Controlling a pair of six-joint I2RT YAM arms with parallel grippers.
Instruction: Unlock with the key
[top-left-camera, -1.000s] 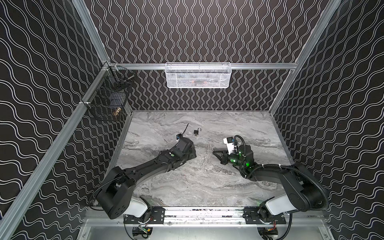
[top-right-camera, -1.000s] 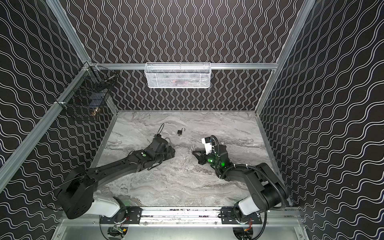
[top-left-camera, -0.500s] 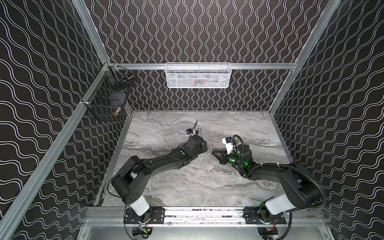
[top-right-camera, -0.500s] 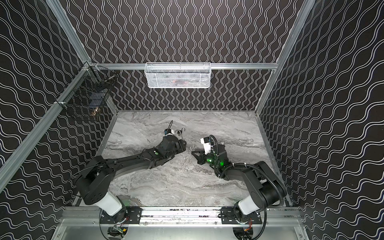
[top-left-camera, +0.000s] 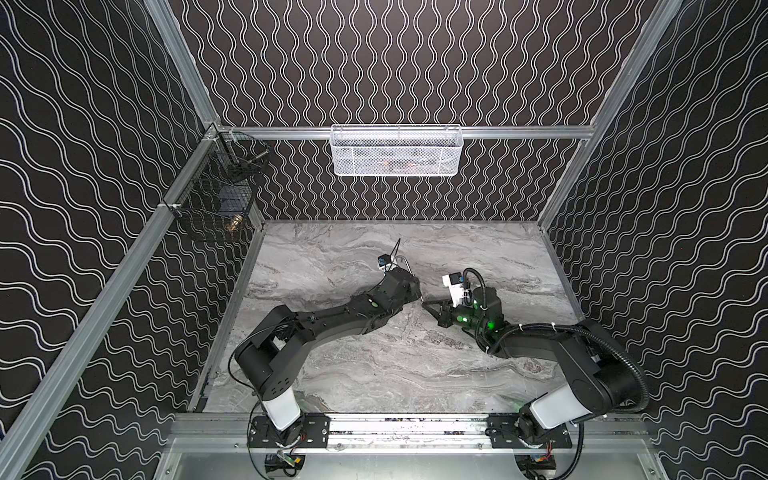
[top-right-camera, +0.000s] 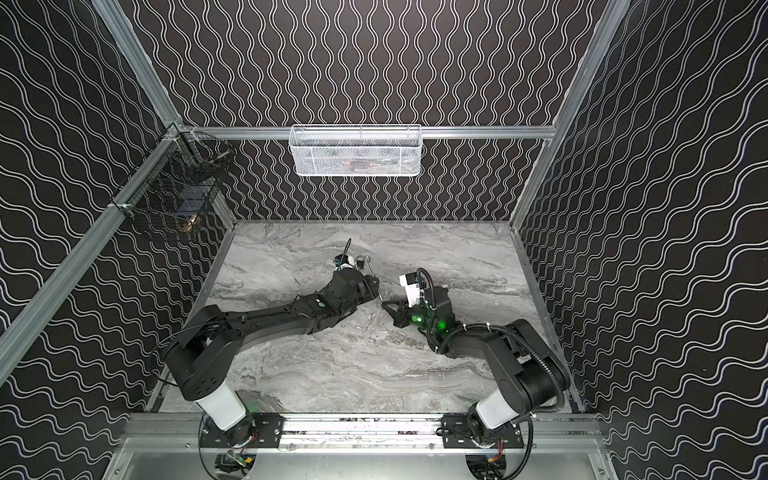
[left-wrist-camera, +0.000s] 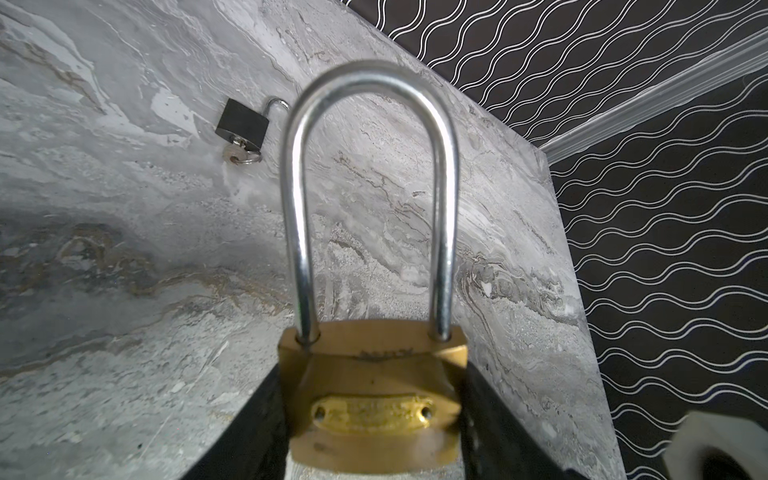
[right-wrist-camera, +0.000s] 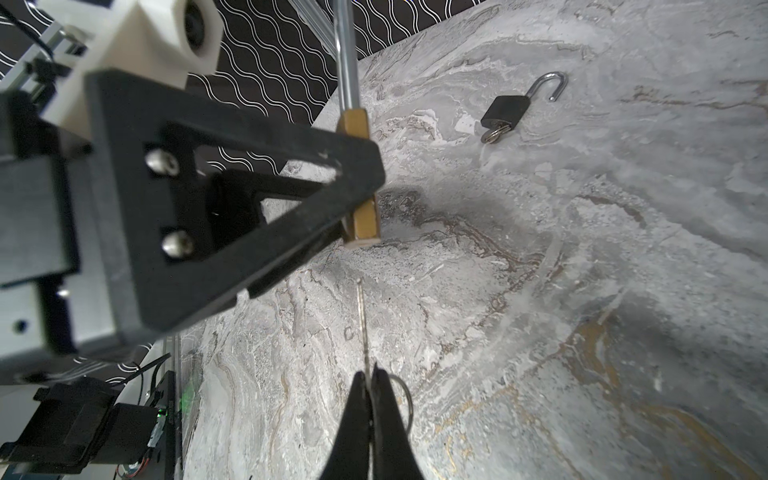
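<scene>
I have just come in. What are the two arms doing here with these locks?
The left gripper holds a brass padlock by its body, with the long shackle shut. The right gripper pinches a key, its blade aimed at the padlock's underside but not yet inserted; there is a gap between them. A small black padlock lies open on the table, with its own key in it.

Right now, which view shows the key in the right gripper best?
Right wrist view: the key sticks out of the shut right gripper, edge-on, aimed at the brass padlock. Both top views show only a speck; left wrist view misses it.
</scene>
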